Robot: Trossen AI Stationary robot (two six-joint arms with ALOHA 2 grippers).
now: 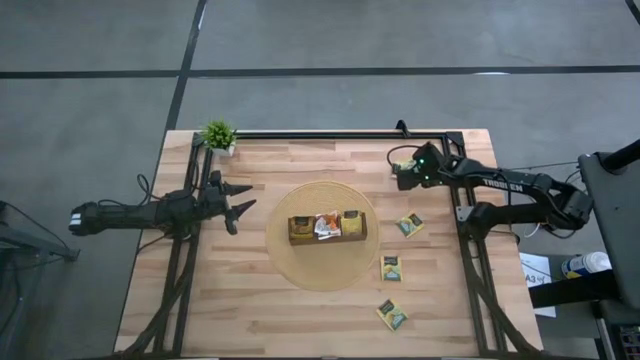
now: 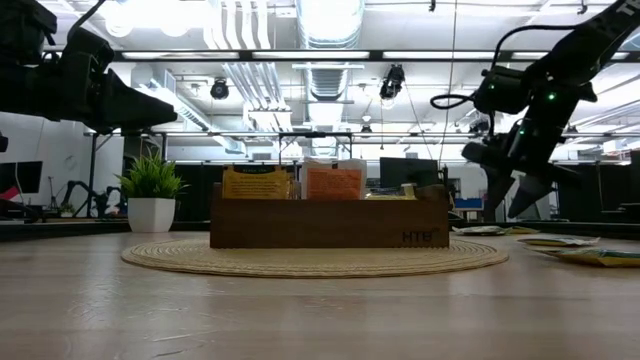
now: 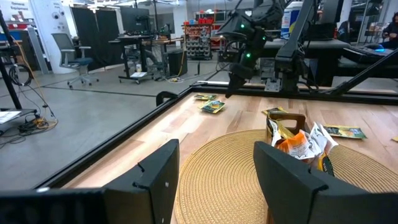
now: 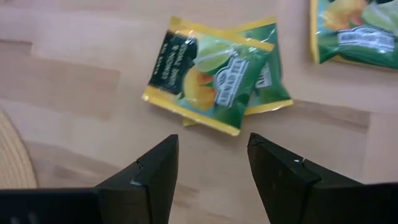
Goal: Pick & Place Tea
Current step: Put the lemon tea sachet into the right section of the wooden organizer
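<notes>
Two dark green-and-yellow tea sachets (image 4: 214,74) lie flat and overlapping on the table near its far right corner, with a third sachet (image 4: 354,31) beside them. My right gripper (image 4: 211,155) hovers just above the pair, open and pointing down (image 2: 512,205), touching nothing. The brown wooden tray (image 1: 328,228) sits on a round woven mat (image 1: 300,265) and holds upright yellow (image 2: 256,183) and orange-and-white (image 2: 334,182) sachets. Three more sachets (image 1: 410,225), (image 1: 392,268), (image 1: 392,315) lie flat right of the mat. My left gripper (image 1: 238,200) waits open, left of the mat, off the table.
A small potted plant (image 1: 218,135) stands at the table's far left corner. A black frame rail (image 1: 320,134) runs along the far edge, close behind my right gripper. Bare wood lies on the near side of the mat (image 1: 250,310).
</notes>
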